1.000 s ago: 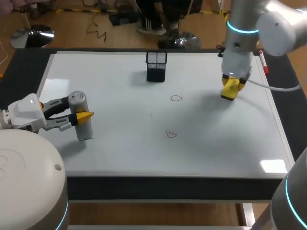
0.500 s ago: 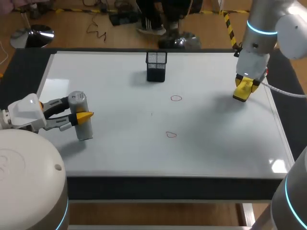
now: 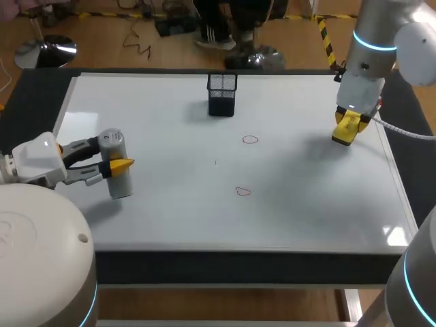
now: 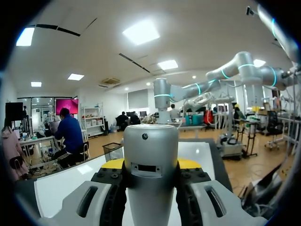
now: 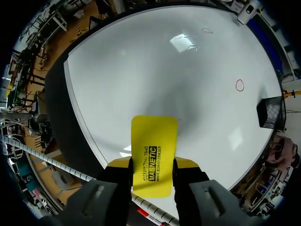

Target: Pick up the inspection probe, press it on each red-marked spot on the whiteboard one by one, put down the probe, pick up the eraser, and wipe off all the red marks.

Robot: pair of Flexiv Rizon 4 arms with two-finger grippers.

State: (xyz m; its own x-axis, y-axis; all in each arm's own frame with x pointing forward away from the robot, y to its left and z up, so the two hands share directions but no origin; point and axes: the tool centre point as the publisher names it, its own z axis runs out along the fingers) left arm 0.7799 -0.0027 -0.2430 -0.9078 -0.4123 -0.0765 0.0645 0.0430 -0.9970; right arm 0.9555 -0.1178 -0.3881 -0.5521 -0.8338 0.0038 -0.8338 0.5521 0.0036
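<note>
Gripping grey cylindrical probe (image 3: 120, 184) sideways with left yellow-tipped gripper (image 3: 114, 161); pinching flat yellow eraser (image 5: 154, 141) with right yellow-tipped gripper (image 5: 151, 165), pointed downward.

Your silver-grey cylindrical inspection probe (image 3: 113, 146) stands upright over the left side of the flat white whiteboard (image 3: 170, 218), clamped between the left gripper's (image 3: 117, 165) yellow tips. Your yellow rectangular block eraser (image 5: 153, 155) is pinched in the right gripper (image 3: 345, 129), above the board's far right. Mid-board you have a far red loop mark (image 3: 250, 139) and a near red loop mark (image 3: 243, 191), well apart.
</note>
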